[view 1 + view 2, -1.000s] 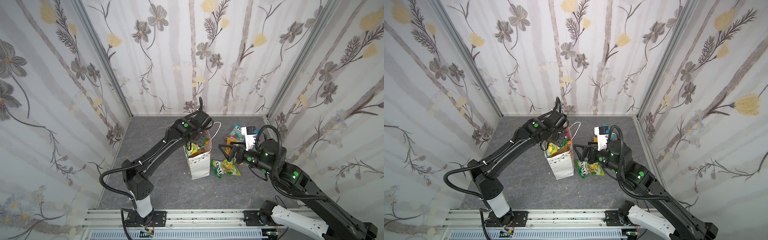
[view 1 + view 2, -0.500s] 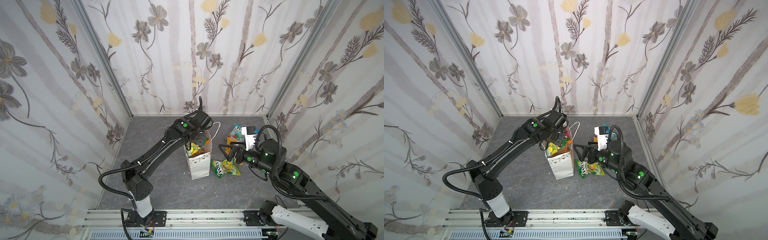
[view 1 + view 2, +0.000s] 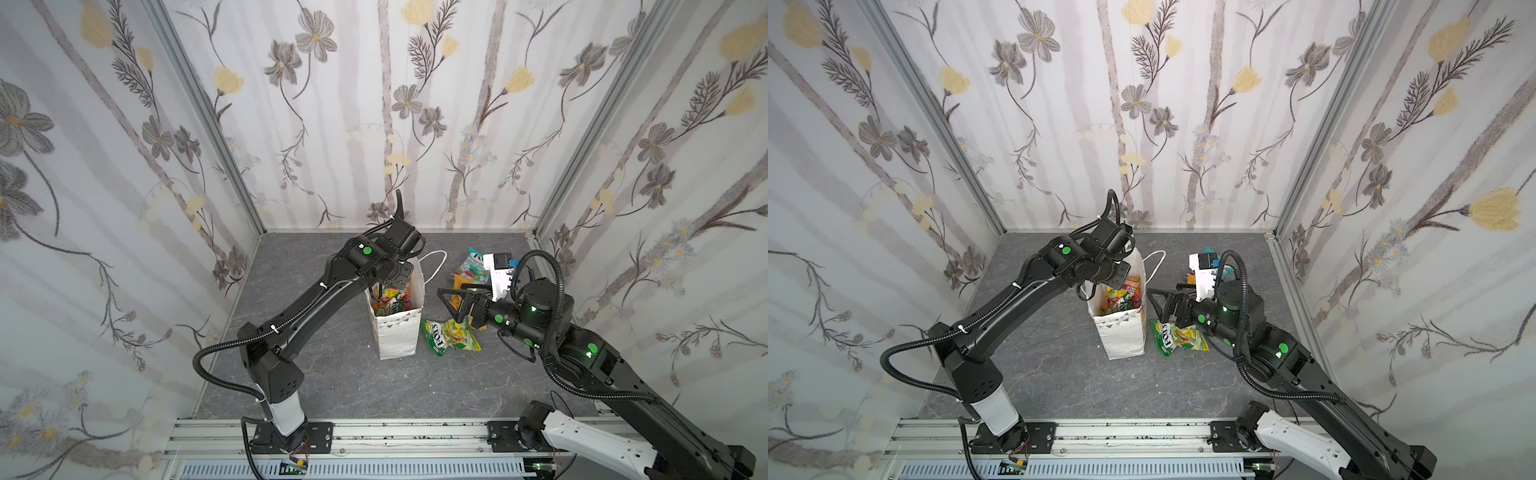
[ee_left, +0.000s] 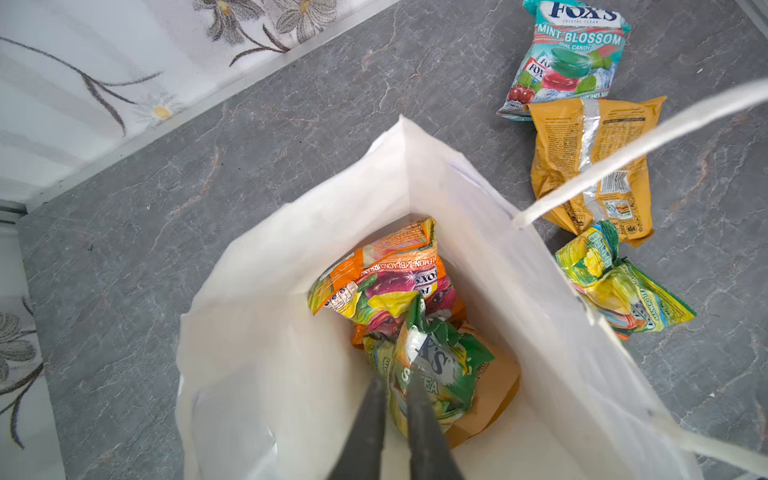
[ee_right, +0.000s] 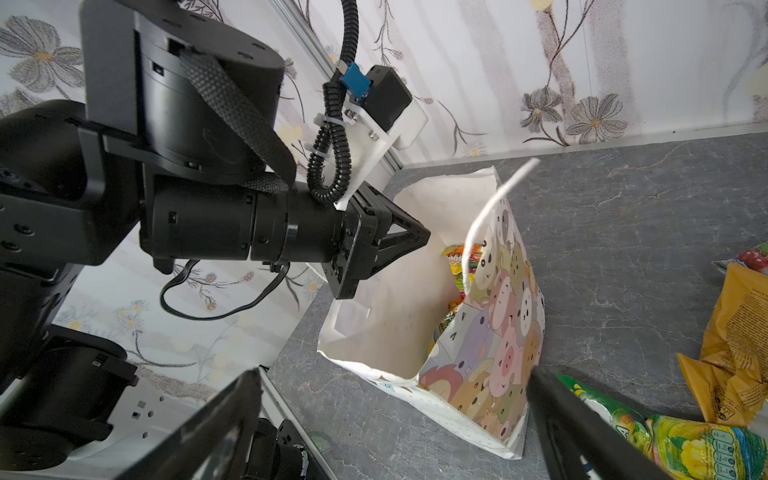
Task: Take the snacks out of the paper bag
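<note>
The white paper bag [image 3: 395, 336] [image 4: 291, 257] stands upright in the middle of the floor. Three snacks lie inside it: an orange-red FOX'S packet [image 4: 386, 274], a green FOX'S packet [image 4: 440, 365] and a plain orange pouch [image 4: 494, 386]. My left gripper [image 4: 395, 386] is over the bag's mouth, its jaws a narrow gap apart well above the green packet. Outside, to the bag's right, lie a teal packet [image 4: 569, 54], a yellow-orange chip bag [image 4: 590, 166] and a yellow-green packet [image 3: 451, 334]. My right gripper [image 3: 451, 305] [image 5: 392, 378] hovers wide open beside the bag, holding nothing.
The bag's cord handle [image 3: 436, 264] loops out toward the back right. Floral walls close in the grey floor [image 3: 332, 382] on three sides. A metal rail [image 3: 374, 432] with both arm bases runs along the front.
My left gripper has moved slightly left at the bag's mouth. The right arm and the packets outside have not moved.
</note>
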Available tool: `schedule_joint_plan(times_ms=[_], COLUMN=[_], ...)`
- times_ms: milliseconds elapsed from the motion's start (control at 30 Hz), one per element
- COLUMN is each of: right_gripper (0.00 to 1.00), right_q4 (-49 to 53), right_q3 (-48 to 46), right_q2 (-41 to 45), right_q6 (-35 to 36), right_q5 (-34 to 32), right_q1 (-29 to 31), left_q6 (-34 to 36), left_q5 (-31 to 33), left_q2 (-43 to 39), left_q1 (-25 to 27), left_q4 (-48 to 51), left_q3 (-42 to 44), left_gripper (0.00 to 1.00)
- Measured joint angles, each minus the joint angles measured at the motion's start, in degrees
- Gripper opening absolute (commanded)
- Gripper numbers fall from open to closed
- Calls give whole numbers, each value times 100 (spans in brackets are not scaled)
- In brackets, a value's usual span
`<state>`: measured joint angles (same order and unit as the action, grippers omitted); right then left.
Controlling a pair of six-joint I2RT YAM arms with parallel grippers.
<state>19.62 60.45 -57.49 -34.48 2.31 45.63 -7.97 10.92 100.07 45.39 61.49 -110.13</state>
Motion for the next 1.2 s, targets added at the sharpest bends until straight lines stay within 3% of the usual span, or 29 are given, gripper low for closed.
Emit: schedule_joint_plan(times_ms=[300,600,733,1000,1200], right_gripper=[99,99,99,99,99], right_q4=[0,0,0,4,4], right_q3=[-11,-33,-22,4,4], right_q2=[20,-26,-22,-22,-24], right_q6=[0,0,0,0,0], right_q5=[-15,-11,-11,-11,-11], right_q1=[-2,0,0,-2,-2], left_q6=[-415,-820,-896,-933,-931], left_q5=[-640,-1029,-1051,-1005,-1058], left_q2=[153,149,234,271,-11], left_q1=[0,0,-7,-15,-11], left_q4=[-452,-1353,-1757,-1897,-1665], left_q3=[1139,2481,2785,2861,2715], left_gripper=[59,60,48,0,0])
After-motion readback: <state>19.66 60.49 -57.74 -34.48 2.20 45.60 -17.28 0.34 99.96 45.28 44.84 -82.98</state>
